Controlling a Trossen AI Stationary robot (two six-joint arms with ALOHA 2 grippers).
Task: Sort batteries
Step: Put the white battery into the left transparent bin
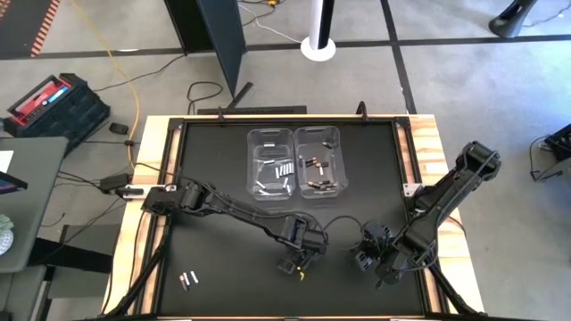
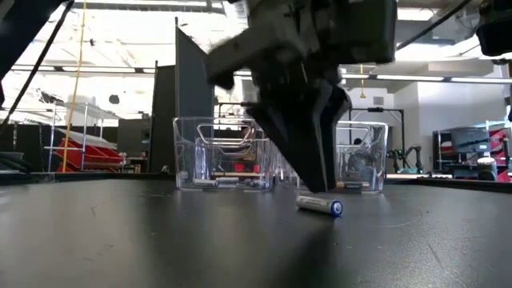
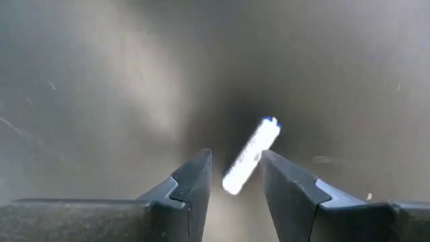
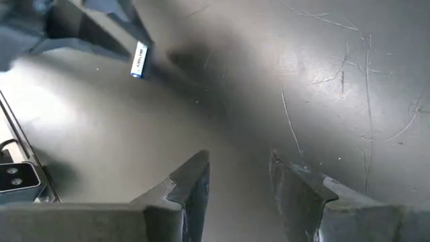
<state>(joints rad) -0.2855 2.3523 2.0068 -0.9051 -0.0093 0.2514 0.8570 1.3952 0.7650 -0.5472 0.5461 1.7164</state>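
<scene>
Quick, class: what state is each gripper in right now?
Left gripper: open, straddling a battery on the mat, not gripping it.
Right gripper: open, empty.

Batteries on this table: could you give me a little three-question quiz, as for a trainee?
1. True or false: the left gripper has open fingers around a silvery-white battery lying on the black mat.
2. Which clear bin holds the dark, coppery cells?
A. the left bin
B. the right bin
3. Fill in: besides the battery at the left gripper, three loose batteries lie near the mat's front-____ corner in the high view.

Key:
1. True; it lies flat, not lifted.
2. B
3. left

The right gripper waits open over bare mat.
</scene>
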